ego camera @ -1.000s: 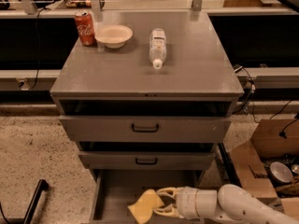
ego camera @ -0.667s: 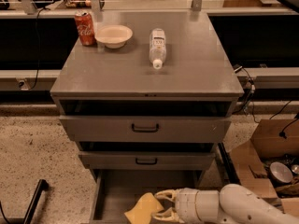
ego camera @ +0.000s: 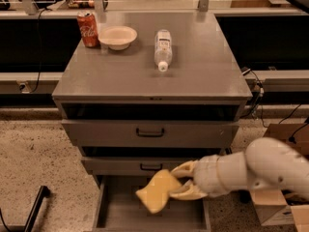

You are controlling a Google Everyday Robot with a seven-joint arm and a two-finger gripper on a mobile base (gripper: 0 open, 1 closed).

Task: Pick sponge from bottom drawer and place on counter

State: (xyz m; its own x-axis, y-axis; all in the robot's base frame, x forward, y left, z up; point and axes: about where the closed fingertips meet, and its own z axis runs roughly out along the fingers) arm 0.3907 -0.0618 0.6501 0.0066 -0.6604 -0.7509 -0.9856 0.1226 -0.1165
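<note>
Sponge [ego camera: 157, 191]: pale yellow, pinched outline. It is held in the air over the open bottom drawer [ego camera: 123, 212], tilted with its lower corner toward the left. Its upper edge overlaps the lower lip of the middle drawer [ego camera: 120, 166] in this view. It is not resting on the drawer floor.

Gripper [ego camera: 179, 181]: at the lower centre-right, reaching in from the right in front of the cabinet. It is closed onto the sponge's right end, with one cream finger [ego camera: 182, 168] over the top and the other under it. The sponge sticks out to the left of the fingers.

Arm [ego camera: 263, 170]: thick, white and rounded, entering from the right edge at about the height of the middle drawer.

Bottom drawer: pulled well out, with plain grey floor visible to the left of and below the sponge. The middle drawer and top drawer [ego camera: 150, 132] are each slightly ajar, with a dark gap above each front.

Table [ego camera: 120, 76], the cabinet's flat grey top:
- Red soda can [ego camera: 88, 29] stands upright at the back left.
- Pale bowl [ego camera: 118, 36] sits just beside the can on its right.
- Clear plastic bottle [ego camera: 163, 49] lies on its side near the middle, cap toward the front.

Surroundings: speckled floor [ego camera: 34, 153] and a cardboard box [ego camera: 273, 209] at the lower right, behind the arm.
</note>
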